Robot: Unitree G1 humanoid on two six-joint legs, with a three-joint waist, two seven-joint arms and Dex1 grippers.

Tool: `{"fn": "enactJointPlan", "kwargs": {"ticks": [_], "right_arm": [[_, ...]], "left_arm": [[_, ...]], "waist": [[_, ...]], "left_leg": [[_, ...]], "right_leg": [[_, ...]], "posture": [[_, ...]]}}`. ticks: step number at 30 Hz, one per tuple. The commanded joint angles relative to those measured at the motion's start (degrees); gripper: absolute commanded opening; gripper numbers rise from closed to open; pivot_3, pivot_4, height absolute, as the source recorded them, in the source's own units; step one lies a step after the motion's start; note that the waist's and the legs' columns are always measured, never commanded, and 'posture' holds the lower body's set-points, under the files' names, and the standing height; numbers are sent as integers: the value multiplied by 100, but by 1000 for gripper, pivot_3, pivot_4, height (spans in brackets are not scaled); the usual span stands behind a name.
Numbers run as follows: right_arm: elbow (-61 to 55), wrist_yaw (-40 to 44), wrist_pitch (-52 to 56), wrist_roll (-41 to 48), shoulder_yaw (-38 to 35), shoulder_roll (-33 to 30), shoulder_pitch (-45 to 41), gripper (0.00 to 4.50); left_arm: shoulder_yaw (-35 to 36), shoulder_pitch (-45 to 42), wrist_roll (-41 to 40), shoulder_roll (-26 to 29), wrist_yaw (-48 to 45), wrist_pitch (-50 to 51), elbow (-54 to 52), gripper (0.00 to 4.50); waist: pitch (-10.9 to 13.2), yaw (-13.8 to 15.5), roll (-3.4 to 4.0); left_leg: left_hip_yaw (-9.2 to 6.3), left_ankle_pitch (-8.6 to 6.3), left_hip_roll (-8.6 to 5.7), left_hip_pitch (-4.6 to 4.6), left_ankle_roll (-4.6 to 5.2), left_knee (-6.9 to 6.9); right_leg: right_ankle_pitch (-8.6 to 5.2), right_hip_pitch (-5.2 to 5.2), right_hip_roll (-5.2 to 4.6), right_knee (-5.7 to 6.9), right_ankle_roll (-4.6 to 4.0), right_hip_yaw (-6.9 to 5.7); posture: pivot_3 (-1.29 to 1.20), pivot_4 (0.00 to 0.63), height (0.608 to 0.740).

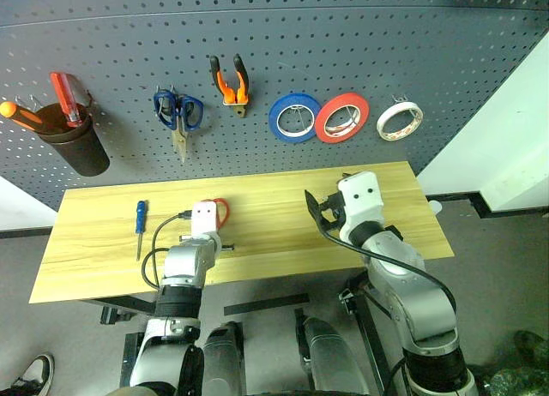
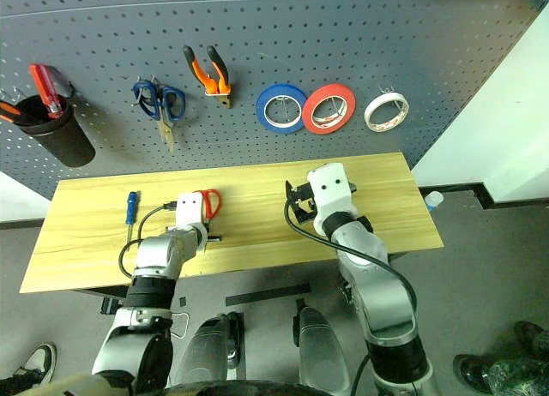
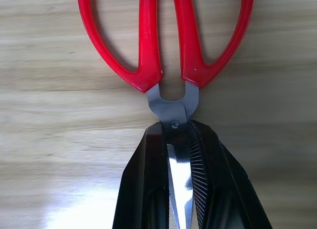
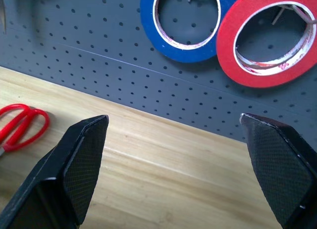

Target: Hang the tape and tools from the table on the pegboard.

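Left gripper [image 3: 179,154] clamped on the blades of the red-handled scissors [image 3: 166,45], just below the pivot, on the table [image 1: 274,233] in front of the pegboard [image 1: 257,62]. Right gripper [image 4: 176,154] wide, empty, raised over the table nearer the board. Whitish tape [image 1: 400,120] and orange-handled pliers [image 1: 230,83] already hang. Step in hand: scissors grasp made; next likely a lift, then a loop over a free hook. Long axis runs toward the board, handles leading. Blue-handled screwdriver [image 1: 140,223] lies leftward, untouched.

The left claw [image 3: 181,189] is angled downward with its fingers clamped, while the right claw [image 4: 176,164] points level, fingers spread wide.
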Motion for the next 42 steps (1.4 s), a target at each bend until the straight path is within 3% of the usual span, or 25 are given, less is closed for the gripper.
{"fn": "enactJointPlan", "kwargs": {"ticks": [1,9,19,27,33,42], "right_arm": [[-7,2,-240,-35,-45,8,-119,4500],[167,-39,-426,-78,-108,22,-198,4500],[528,-32,-753,-115,-263,-15,-460,4500],[546,470,-1518,624,-753,61,-475,4500],[294,1650,-1379,1261,-604,-623,114,4500],[156,2390,-1493,1815,-658,-1036,473,4500]], "left_arm": [[-325,163,110,41,-159,-244,-546,241],[-1281,553,669,450,-575,-1765,-1336,241],[-2163,994,1928,1146,-376,-4243,-1082,241],[-1873,1039,2543,1285,519,-5710,-881,241],[-1465,873,2762,1273,1111,-6319,-848,241],[-1068,601,2947,1217,1567,-6823,-920,241]], "waist": [[-1,11,-1],[-5,13,-5],[-68,33,-5],[-240,167,-8],[-361,171,-8],[-487,167,-10]], "left_leg": [[0,0,-1,-1,0,0],[1,0,-1,-2,0,1],[6,0,0,-1,0,5],[10,1,0,0,0,14],[11,1,0,11,0,18],[12,1,0,57,0,27]], "right_leg": [[0,-1,0,0,1,0],[1,-4,0,5,1,1],[12,-4,1,11,19,2],[14,-1,1,15,21,2],[15,15,1,16,23,1],[16,56,3,22,23,2]], "posture": [[14,168,721],[16,145,721],[20,96,721],[31,71,721],[45,64,721],[55,56,721]]}}
